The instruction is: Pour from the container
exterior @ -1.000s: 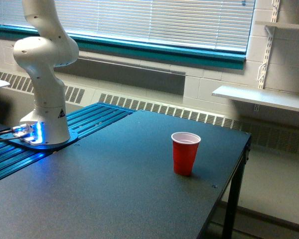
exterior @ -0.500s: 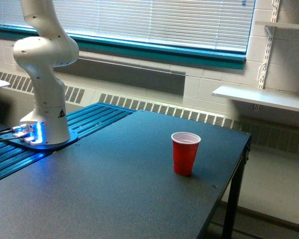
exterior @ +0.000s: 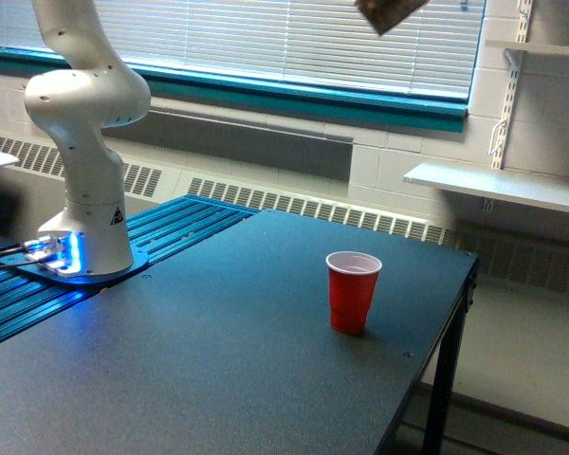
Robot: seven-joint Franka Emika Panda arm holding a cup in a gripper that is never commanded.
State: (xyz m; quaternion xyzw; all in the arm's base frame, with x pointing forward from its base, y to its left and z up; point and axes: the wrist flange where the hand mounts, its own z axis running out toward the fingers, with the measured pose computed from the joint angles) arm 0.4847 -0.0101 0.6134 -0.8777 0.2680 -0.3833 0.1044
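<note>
Clear see-through container (exterior: 390, 12) holding brown granular stuff juts tilted into the top edge of the exterior view, high above the opaque red plastic cup (exterior: 352, 292) (white inside, upright) on the dark tabletop (exterior: 218, 360). The claw is out of frame, so its grip cannot be told.

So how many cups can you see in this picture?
2. A red cup stands upright on the dark table, toward the exterior view's right. The container with brown contents pokes in, tilted, at the top edge, mostly cut off.
</note>
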